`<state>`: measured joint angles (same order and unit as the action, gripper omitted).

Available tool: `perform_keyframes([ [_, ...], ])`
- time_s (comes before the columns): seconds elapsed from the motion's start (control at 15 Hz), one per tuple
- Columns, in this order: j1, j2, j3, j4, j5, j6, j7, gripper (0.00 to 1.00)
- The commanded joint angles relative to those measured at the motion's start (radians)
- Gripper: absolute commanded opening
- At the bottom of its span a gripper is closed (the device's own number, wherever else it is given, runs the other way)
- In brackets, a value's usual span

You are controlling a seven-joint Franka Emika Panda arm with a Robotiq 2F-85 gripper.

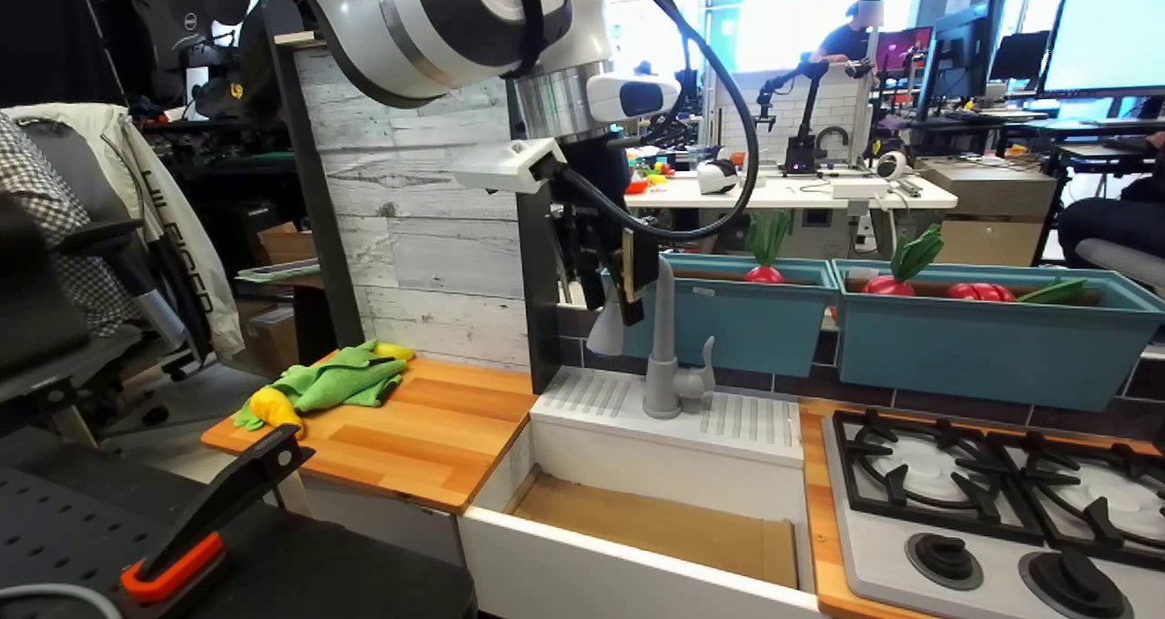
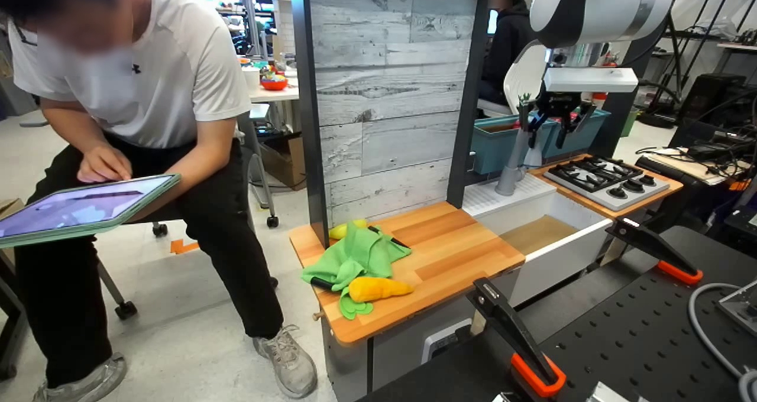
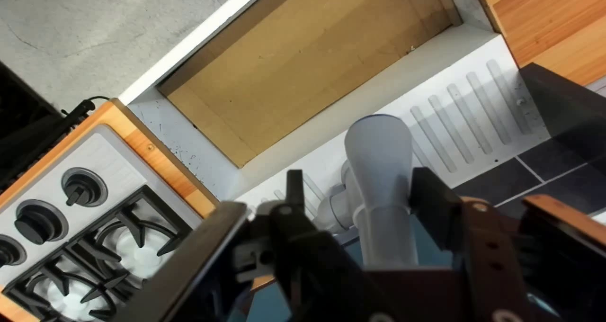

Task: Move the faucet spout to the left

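The faucet spout is a grey curved tube; its flared end shows in the wrist view (image 3: 378, 161) and in both exterior views (image 1: 605, 329) (image 2: 533, 155). It rises from an upright grey post (image 1: 663, 391) with a side lever, behind the sink basin. In an exterior view (image 1: 663, 319) the spout arches toward picture left. My black gripper (image 3: 357, 187) is open, with its fingers on either side of the spout. In the wrist view the right-hand finger is against or very close to the spout, and the left-hand finger is apart from it. The gripper (image 1: 614, 300) hides the top of the arch.
Teal planters (image 1: 728, 319) with toy radishes stand behind the faucet. A dark upright post (image 1: 543, 328) and a wood-look panel (image 1: 437, 209) rise beside it. A gas stove (image 1: 910, 537) flanks the sink (image 1: 637, 546). A wooden counter (image 2: 449, 248) holds a green cloth (image 2: 361, 254) and a yellow toy vegetable (image 2: 378, 288).
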<state>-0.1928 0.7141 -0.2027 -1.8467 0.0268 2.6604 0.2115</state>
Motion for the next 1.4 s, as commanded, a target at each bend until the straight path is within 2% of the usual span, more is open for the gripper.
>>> perform_keyframes([
  [0.0, 0.014, 0.031, -0.017, 0.032, 0.005, 0.025, 0.01, 0.3],
  [0.2, 0.026, 0.036, -0.019, 0.034, 0.001, 0.028, 0.012, 0.06],
  [0.27, 0.029, 0.037, -0.019, 0.034, -0.001, 0.029, 0.011, 0.02],
  [0.33, 0.028, 0.038, -0.02, 0.035, -0.002, 0.03, 0.008, 0.06],
  [0.73, 0.019, 0.06, -0.01, 0.053, 0.018, 0.042, 0.018, 0.06],
  [1.33, -0.008, 0.123, 0.062, 0.145, 0.141, 0.022, 0.04, 0.06],
])
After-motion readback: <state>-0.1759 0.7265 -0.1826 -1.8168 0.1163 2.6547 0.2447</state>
